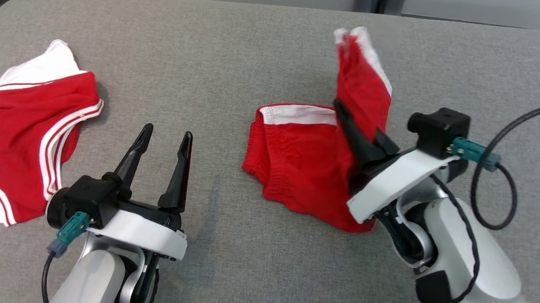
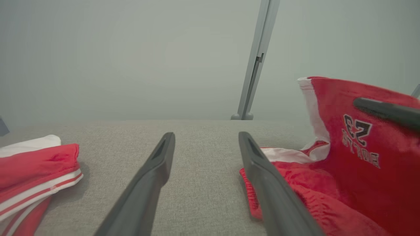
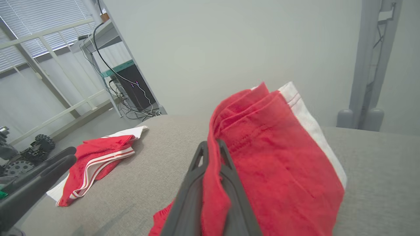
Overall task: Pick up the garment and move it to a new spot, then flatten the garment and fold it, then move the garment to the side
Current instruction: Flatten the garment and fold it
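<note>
1. The red shorts [image 1: 297, 167] lie well to the right of the red-and-white top [image 1: 24, 125] on the grey counter [image 1: 209, 61]. One side is raised upright; the rest sits bunched on the counter.
2. The right jaws are pressed together on a fold of that raised side, with several layers of red cloth pinched between the fingers. In the right wrist view the fabric rises from between them.
3. The left jaws stand wide apart, holding and touching nothing. They hover over bare counter between the top and the shorts, nearer the top.
4. The step looks like folding the shorts by bringing the raised side over the rest.
5. To do it well, the pinch should take all layers, since a thin bite on soft knit may slip under the hanging weight.
6. Keeping the raised side clear of the rest until it is over should avoid dragging and more bunching.
7. The folded shorts should stay well clear of the top, so the two red pieces do not overlap.
8. The left jaws could take the waistband edge nearest the top, so the cloth stays spread.
</note>
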`<state>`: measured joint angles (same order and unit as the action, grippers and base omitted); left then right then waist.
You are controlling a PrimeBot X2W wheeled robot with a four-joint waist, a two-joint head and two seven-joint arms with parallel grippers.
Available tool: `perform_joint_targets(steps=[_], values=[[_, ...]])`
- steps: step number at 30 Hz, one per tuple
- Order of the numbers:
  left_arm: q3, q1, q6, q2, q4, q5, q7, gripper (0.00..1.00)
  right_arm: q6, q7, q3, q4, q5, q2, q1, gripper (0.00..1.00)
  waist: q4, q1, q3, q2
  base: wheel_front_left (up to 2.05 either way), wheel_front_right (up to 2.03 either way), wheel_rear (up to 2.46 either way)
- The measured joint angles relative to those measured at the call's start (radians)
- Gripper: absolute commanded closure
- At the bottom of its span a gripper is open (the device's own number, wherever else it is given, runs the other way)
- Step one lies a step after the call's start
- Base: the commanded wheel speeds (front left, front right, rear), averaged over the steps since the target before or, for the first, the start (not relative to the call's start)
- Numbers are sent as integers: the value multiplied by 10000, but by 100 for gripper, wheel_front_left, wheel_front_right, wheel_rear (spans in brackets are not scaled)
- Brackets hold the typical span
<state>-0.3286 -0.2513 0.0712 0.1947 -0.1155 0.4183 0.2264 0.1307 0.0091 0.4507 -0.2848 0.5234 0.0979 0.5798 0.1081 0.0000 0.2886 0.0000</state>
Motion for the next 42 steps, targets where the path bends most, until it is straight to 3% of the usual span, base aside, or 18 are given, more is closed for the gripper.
perform_joint_targets(steps=[12, 13, 14, 15, 24, 34, 42], values=[[-46, -52, -104, -157, -362, 88, 165, 0, -2, -863, 1937, -1810, 1089, -489, 153, 100, 657, 0, 115, 0, 0, 0, 0], [-4, -52, -104, -136, -391, 127, 176, 0, -2, -993, 2057, -1885, 1120, -489, 128, 69, 645, -1, 113, 0, 0, 0, 0], [35, -51, -104, -117, -416, 142, 199, 0, -2, -1089, 2146, -1962, 1179, -497, 111, 26, 626, 0, 110, 0, 0, 0, 0], [65, -51, -98, -107, -424, 144, 205, 0, -2, -1200, 2226, -2034, 1218, -499, 112, 0, 599, 0, 109, 0, 0, 0, 0], [115, -48, -48, -71, -462, 140, 221, 0, 0, -2351, 2587, -1212, 1246, -412, 295, 0, 288, 0, -15, 0, 0, 0, 0], [324, 72, 159, 98, -383, 140, 291, 0, -2, -2625, -1129, -153, -316, 374, -994, 0, 0, 0, -268, 0, 0, 0, 0], [575, 466, 431, 253, -215, 226, 290, 0, -2, -1801, -3442, 865, -1724, 560, -2531, 0, -260, 0, -531, 0, 0, 0, 0]])
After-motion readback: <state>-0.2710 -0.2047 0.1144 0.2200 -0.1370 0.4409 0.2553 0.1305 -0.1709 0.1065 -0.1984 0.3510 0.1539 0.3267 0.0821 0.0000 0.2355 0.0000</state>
